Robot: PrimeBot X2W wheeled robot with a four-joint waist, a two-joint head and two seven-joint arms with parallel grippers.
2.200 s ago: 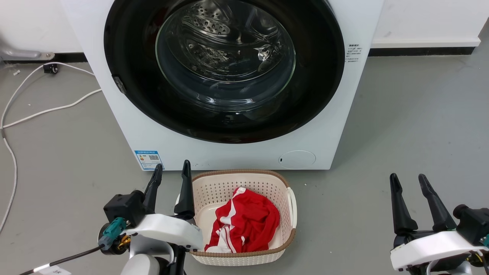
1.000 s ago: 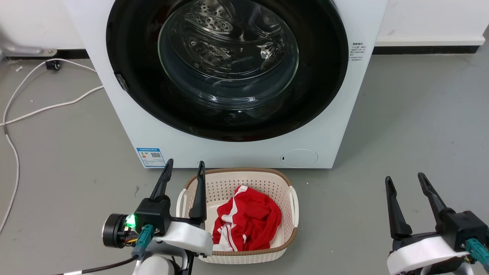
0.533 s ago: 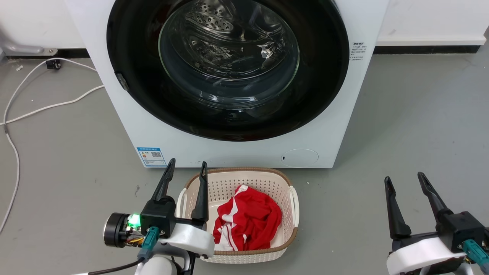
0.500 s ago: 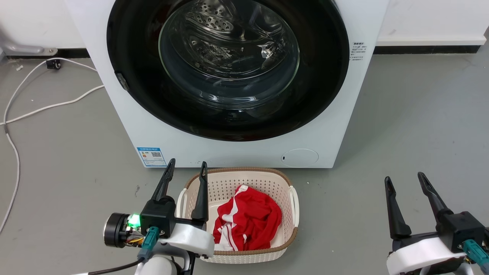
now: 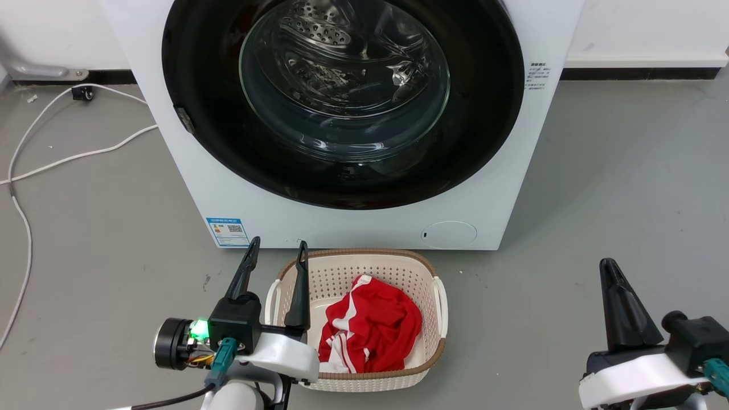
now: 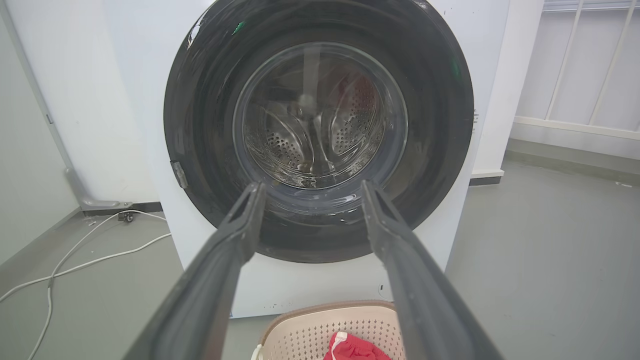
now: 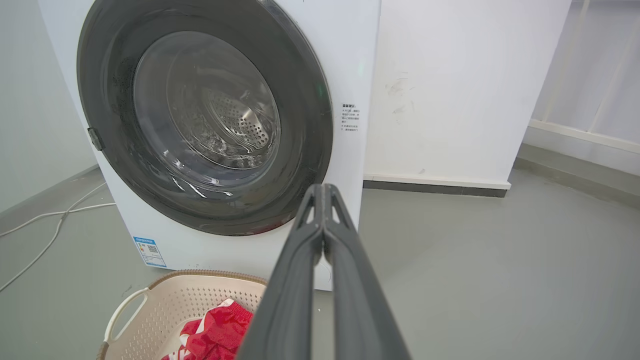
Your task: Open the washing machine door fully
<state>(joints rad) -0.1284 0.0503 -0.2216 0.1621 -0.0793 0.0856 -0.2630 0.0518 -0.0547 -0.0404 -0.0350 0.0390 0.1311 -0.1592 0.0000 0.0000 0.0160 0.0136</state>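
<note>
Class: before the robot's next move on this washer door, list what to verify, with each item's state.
1. Is the washing machine door open? Not ok: flush in the white machine.
2. Is the left tool open? Ok.
3. Is the right tool open? Not ok: fingers together.
4. Is a tool on the door? Not ok: both low, apart from it.
5. Is the basket clear of the door's swing? Cannot tell; it sits before the machine.

You see the washing machine door (image 5: 484,114) in glossy black plastic, with clear, smooth glass (image 5: 344,119) at its centre. Behind the glass the drum (image 5: 319,34) is shiny perforated metal. The basket (image 5: 342,273) looks like matt cream plastic; the garment (image 5: 370,330) in it is red cloth. The floor (image 5: 598,171) is matt grey.
</note>
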